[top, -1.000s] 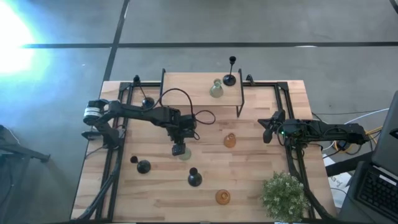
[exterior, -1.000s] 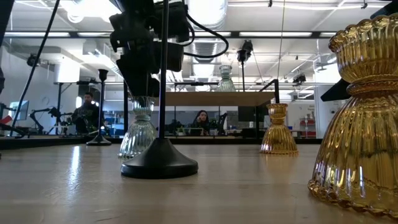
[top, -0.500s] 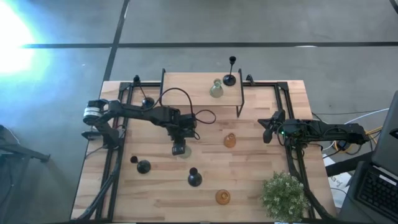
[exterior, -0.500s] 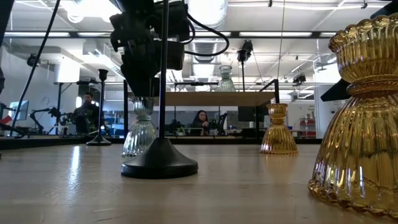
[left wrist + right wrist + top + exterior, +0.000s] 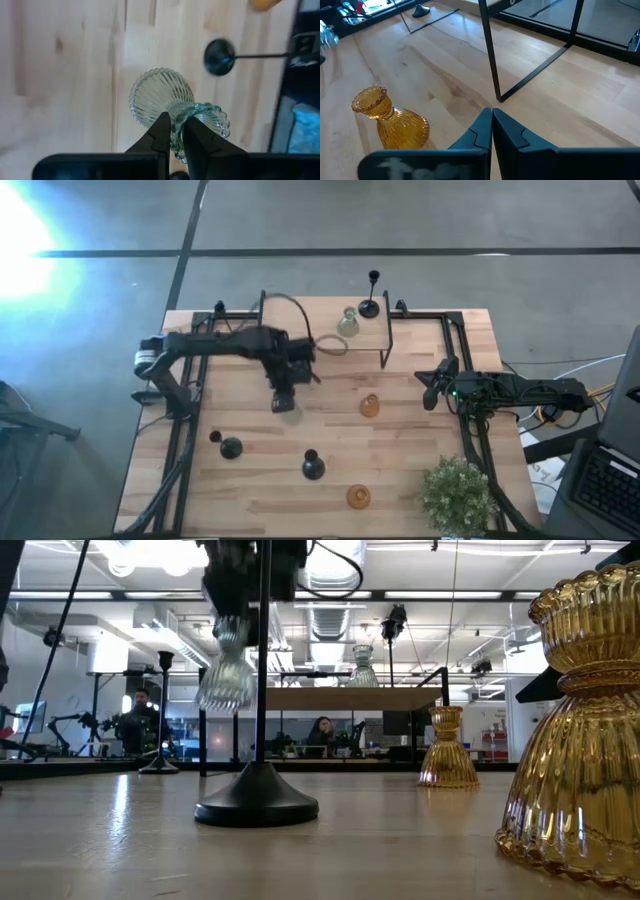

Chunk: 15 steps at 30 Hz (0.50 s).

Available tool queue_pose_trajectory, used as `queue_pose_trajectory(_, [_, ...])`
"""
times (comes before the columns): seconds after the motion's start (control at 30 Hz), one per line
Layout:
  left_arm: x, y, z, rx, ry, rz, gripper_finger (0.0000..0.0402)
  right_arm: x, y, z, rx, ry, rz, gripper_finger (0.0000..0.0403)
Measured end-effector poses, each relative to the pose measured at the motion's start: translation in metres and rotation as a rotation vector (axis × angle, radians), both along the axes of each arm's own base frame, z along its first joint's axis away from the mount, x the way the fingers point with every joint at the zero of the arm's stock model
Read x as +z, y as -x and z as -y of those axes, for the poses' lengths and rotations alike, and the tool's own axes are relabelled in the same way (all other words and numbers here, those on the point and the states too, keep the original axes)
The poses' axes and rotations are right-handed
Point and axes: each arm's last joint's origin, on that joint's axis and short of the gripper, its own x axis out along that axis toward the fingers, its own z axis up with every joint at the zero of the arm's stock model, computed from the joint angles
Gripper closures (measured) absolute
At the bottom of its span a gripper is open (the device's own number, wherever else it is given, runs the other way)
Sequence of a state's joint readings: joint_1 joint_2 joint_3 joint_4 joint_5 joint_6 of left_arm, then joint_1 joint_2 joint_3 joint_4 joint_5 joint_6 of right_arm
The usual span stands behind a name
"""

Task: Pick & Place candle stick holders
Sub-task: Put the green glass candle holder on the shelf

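1. My left gripper [image 5: 172, 134] is pinching the beaded rim of a pale-green glass holder [image 5: 161, 97], which hangs clear of the table [image 5: 420, 442], on the near side of the raised shelf [image 5: 310, 320]. The hold is only on one edge of the rim (thin glass, ribbed and slick, I judge), so the holder could pivot between my fingers or slip out if I swing fast.

2. The shelf's dark frame stands just beside my path. If I carry the holder toward the shelf too low, its wide foot may clip the frame edge and get knocked loose.

3. On the shelf a second pale-green holder [image 5: 347, 323] and a black stemmed holder [image 5: 370, 305] already stand; crowding them risks toppling the thin one.

4. An amber holder [image 5: 370, 406] sits on the table in front of the shelf; a drop there could strike it.

5. My right gripper [image 5: 492, 131], fingers pressed together on nothing, waits right of the shelf.
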<state>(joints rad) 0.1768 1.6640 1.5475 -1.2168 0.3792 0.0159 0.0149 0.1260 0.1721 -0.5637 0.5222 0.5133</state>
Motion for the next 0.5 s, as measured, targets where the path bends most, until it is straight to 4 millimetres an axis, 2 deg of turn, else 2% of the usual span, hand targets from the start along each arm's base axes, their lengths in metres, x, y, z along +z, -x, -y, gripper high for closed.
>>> queue_pose_trajectory(0.13, [0.036,0.007,-0.025,0.009,-0.033,0.077,0.0371,0.000,0.000,0.000,0.000,0.000,0.000,0.0394])
queue_pose_trajectory(0.27, [0.061,0.019,-0.063,0.107,-0.068,0.135,0.0371,0.000,0.000,0.000,0.000,0.000,0.000,0.0394])
queue_pose_trajectory(0.37, [0.066,0.026,-0.095,0.189,-0.089,0.133,0.0371,0.000,0.000,0.000,0.000,0.000,0.000,0.0394])
queue_pose_trajectory(0.5, [0.065,0.031,-0.133,0.274,-0.152,0.038,0.0371,0.000,0.000,0.000,0.000,0.000,0.000,0.0394])
